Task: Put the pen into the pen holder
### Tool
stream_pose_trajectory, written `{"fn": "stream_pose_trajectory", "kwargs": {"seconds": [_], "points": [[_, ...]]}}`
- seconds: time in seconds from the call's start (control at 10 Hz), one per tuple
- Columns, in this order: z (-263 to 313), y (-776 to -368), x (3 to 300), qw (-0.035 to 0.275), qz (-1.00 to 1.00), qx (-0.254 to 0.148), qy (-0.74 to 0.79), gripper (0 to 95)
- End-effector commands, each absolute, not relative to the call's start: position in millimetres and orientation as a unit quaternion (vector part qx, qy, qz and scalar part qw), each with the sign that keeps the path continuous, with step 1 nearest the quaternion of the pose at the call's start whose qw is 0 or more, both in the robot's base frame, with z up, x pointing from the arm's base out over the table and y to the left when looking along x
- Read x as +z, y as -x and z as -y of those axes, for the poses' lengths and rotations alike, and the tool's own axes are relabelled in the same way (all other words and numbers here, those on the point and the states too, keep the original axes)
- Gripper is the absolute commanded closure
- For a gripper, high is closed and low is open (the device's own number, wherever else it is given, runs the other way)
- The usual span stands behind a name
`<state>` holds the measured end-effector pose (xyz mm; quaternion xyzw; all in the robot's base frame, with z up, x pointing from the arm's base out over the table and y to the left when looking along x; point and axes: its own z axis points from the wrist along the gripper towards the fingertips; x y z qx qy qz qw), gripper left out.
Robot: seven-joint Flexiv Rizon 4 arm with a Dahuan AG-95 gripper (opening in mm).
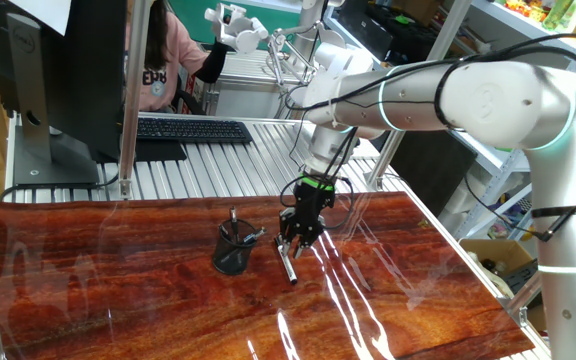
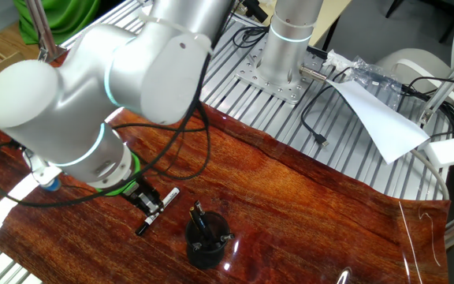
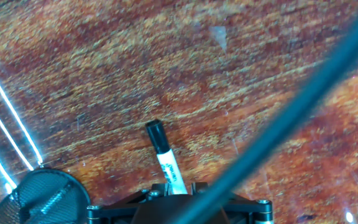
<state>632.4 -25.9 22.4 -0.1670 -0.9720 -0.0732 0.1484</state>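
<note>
In the hand view the claw [image 3: 178, 194] is cut off by the bottom edge, so only the tops of its dark body show, and a blurred black cable [image 3: 291, 124] crosses the picture diagonally in front of the desk [image 3: 166, 74]. In the other fixed view the arm's big grey elbow [image 2: 117, 79] covers the far left part of the desk, and the fingers [image 2: 150, 203] are small and dark under the green wrist ring. In one fixed view glare streaks lie across the wood near the right edge.

The claw pinches the pen [image 3: 165, 160] around its white middle, with the jaws nearly pressed together on the barrel. The pen is slim and straight, with a black cap end and a silvery-white barrel bearing small print that is too blurred to read. In one fixed view the pen [image 1: 288, 262] slants down from the fingers, and its lower end reaches the wood or sits just over it; I cannot tell which. In the other fixed view both ends of the pen [image 2: 158, 211] stick out past the fingers.

The pen sits around the middle of the desk, just beside the pen holder [image 1: 235, 247] and apart from it. The pen holder is a small black mesh cup standing upright, with at least 3 pens [image 2: 202, 221] leaning inside.
</note>
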Motion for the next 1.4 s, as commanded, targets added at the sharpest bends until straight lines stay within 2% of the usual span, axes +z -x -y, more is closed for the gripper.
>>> {"fn": "stream_pose_trajectory", "kwargs": {"seconds": [0.1,1.4], "points": [[23.1,-639.6,24.6,0.156,0.971,-0.074,0.168,76.0],[22.5,-655.9,19.2,0.153,0.972,-0.073,0.162,76.0]]}}
